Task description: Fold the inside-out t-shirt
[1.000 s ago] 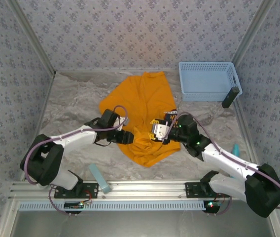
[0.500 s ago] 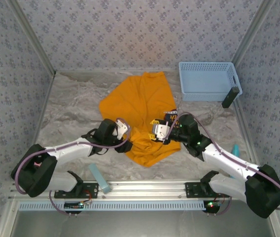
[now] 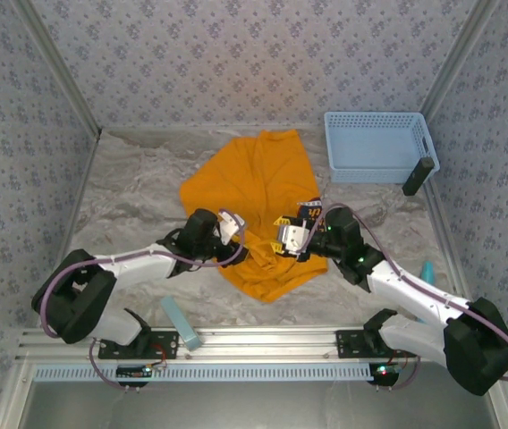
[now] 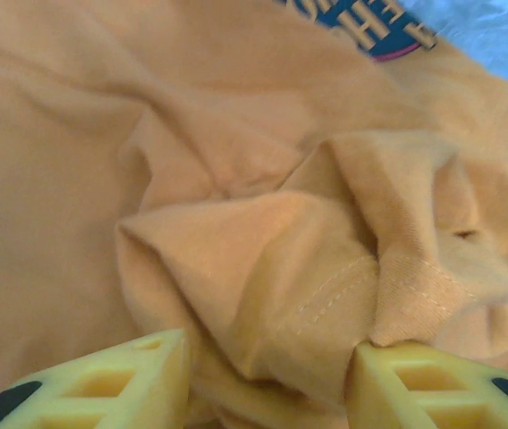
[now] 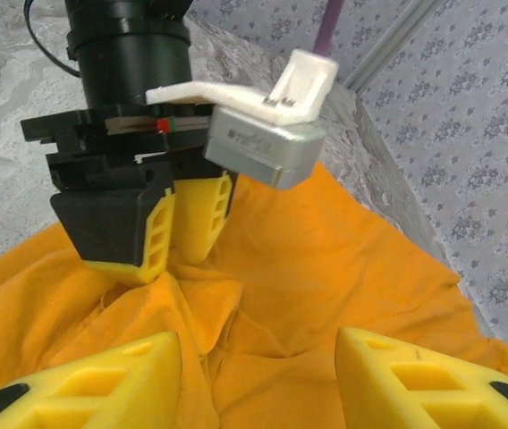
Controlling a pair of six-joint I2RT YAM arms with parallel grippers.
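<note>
The table [image 3: 133, 183] has a grey and white marbled surface with soft wrinkles in it, and a metal rail [image 3: 263, 338] runs along its near edge. Three walls [image 3: 236, 63] close the space, all covered with a pale grey paper with small flower marks. There is one inside-out t-shirt [image 3: 254, 179], orange-yellow, and it lies crumpled in the middle of the table, with its far part flatter and its near part bunched; some pale lettering on a dark blue patch is visible on it in the left wrist view. There is one light blue basket [image 3: 370, 172] at the far right, apart from the shirt, and one dark object [image 3: 418, 176] leans at its near right corner. Two small pale blue objects lie near the arm bases, one on the left [image 3: 181, 323] and one on the right [image 3: 427, 271]. The left gripper [image 4: 267, 375] stands on the near part of the shirt with a raised fold between its fingers [image 4: 138, 375]; I cannot tell if it really pinches this fold. The right gripper [image 5: 258, 375] is just beside it, over the shirt, with its jaws apart and nothing between them.
</note>
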